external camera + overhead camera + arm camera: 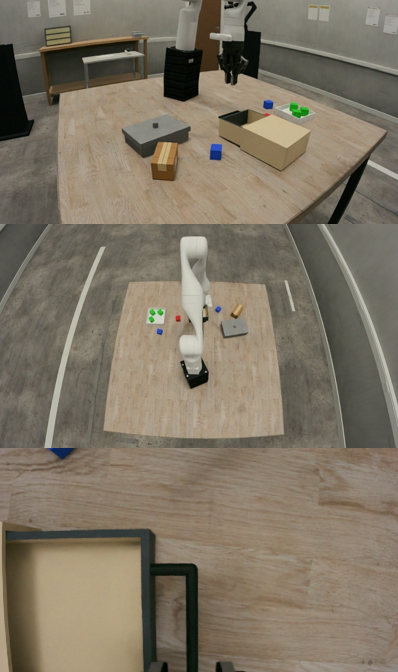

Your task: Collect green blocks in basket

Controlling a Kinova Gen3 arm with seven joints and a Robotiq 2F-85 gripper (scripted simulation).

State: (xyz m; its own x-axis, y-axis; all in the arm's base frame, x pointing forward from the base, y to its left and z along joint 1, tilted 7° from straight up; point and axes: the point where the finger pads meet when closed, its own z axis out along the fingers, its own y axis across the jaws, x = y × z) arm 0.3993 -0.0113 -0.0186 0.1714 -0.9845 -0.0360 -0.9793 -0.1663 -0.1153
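Observation:
The white basket (159, 320) (288, 117) holds three green blocks (152, 312) (304, 111), none over its edge. The light wooden cabinet (278, 131) has its drawer (229, 133) (148, 598) pulled out; the part of its floor seen in the wrist view is bare. The dark handle (192, 613) is on the drawer front. My gripper (231, 82) (192, 667) is partly open and empty, high above the handle, which shows between the fingertips in the wrist view. The grey metal box (134, 145) has its lid (234, 329) (169, 125) on; its inside is hidden.
A blue block (218, 309) (216, 152) lies between cabinet and cardboard box (237, 311) (164, 164). Another blue block (159, 331) (267, 104) is near the basket. A red block (178, 318) (266, 114) lies between basket and cabinet. The arm hides most of the cabinet from above.

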